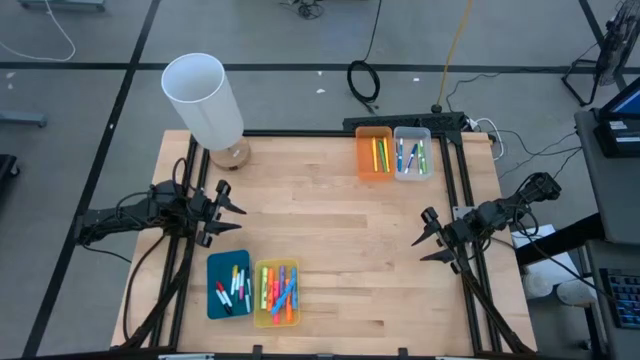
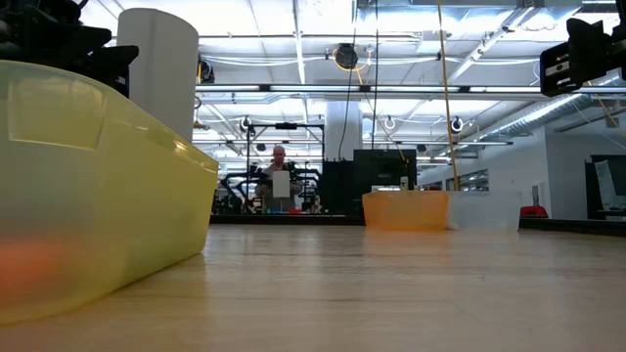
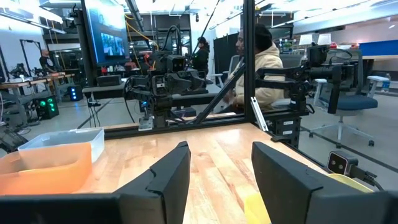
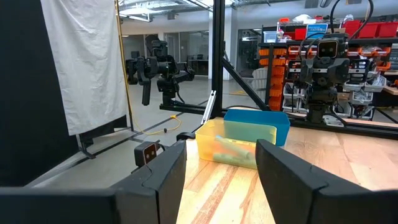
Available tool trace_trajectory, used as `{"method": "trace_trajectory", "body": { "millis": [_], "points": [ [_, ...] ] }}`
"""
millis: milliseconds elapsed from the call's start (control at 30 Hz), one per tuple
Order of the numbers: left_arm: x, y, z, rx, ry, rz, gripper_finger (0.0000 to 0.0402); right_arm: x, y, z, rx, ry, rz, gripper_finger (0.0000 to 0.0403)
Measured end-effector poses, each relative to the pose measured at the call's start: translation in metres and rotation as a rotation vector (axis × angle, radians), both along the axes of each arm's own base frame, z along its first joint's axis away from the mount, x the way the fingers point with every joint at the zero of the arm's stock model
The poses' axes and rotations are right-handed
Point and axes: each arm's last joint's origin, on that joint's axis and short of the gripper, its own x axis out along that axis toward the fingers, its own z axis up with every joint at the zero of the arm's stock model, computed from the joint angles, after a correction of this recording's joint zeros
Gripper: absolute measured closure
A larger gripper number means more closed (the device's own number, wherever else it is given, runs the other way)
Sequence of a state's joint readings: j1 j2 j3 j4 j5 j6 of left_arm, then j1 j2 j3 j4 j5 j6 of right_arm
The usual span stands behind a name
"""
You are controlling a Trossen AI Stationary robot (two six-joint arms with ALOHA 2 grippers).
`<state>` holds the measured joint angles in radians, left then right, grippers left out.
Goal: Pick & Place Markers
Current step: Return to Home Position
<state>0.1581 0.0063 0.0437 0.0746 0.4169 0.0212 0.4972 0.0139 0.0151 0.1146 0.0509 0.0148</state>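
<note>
Markers lie in four bins on the wooden table. Yellow and green ones lie in an orange bin (image 1: 375, 153), blue and green ones in a clear bin (image 1: 412, 153), both at the far right. White-bodied ones (image 1: 234, 288) lie in a blue bin (image 1: 216, 290) and coloured highlighters (image 1: 281, 292) in a yellow bin (image 1: 262, 300), near left. My left gripper (image 1: 232, 210) hovers open at the left edge, above and beyond the blue bin. My right gripper (image 1: 425, 240) hovers open at the right edge. Both point level over the table, with nothing between their fingers (image 3: 168, 180) (image 4: 161, 180).
A tall white cylinder (image 1: 205, 100) on a round wooden foot stands at the far left corner. The table's middle (image 1: 340, 230) is bare wood. Black frame rails run along both side edges. A person in a light hoodie (image 3: 261, 62) sits beyond the table.
</note>
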Motion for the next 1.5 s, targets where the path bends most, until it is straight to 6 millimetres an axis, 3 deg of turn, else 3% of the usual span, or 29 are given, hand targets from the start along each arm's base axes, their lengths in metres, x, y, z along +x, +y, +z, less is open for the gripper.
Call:
{"method": "trace_trajectory", "body": {
  "millis": [567, 1233, 1500],
  "points": [
    [0.0, 0.0, 0.0, 0.0, 0.0, 0.0, 0.0195, 0.0, 0.0, 0.0, 0.0, 0.0, 0.0, 0.0222],
    [0.0, 0.0, 0.0, 0.0, 0.0, 0.0, 0.0224, 0.0, 0.0, 0.0, 0.0, 0.0, 0.0, 0.0222],
    [0.0, 0.0, 0.0, 0.0, 0.0, 0.0, 0.0214, 0.0, 0.0, 0.0, 0.0, 0.0, 0.0, 0.0222]
  ]
}}
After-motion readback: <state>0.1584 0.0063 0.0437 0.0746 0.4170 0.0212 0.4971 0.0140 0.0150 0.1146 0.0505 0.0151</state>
